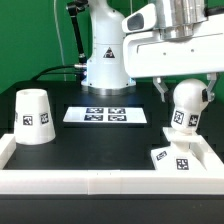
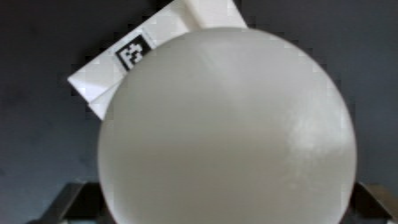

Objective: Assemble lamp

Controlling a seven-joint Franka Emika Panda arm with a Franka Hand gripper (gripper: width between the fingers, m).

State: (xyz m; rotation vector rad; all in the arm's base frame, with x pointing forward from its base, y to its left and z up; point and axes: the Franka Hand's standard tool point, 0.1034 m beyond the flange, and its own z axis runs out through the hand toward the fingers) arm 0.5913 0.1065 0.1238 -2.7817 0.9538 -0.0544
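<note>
Exterior view: we see the claw (image 1: pixel 186 92) closed on the round bulb (image 1: pixel 186 104), holding it clear of the worktop (image 1: pixel 100 142) just above the square base (image 1: pixel 179 158), which sits in the near corner at the exterior view's right. The tapered shade (image 1: pixel 33 115) stands well apart at the exterior view's left, past the marker board (image 1: pixel 107 115). We judge nothing joined yet: bulb, then shade, remain to fit.

Bulb (image 2: pixel 222 130) blocks most of base (image 2: pixel 169 45); claw (image 2: pixel 214 206) tips barely visible, perhaps touching.
</note>
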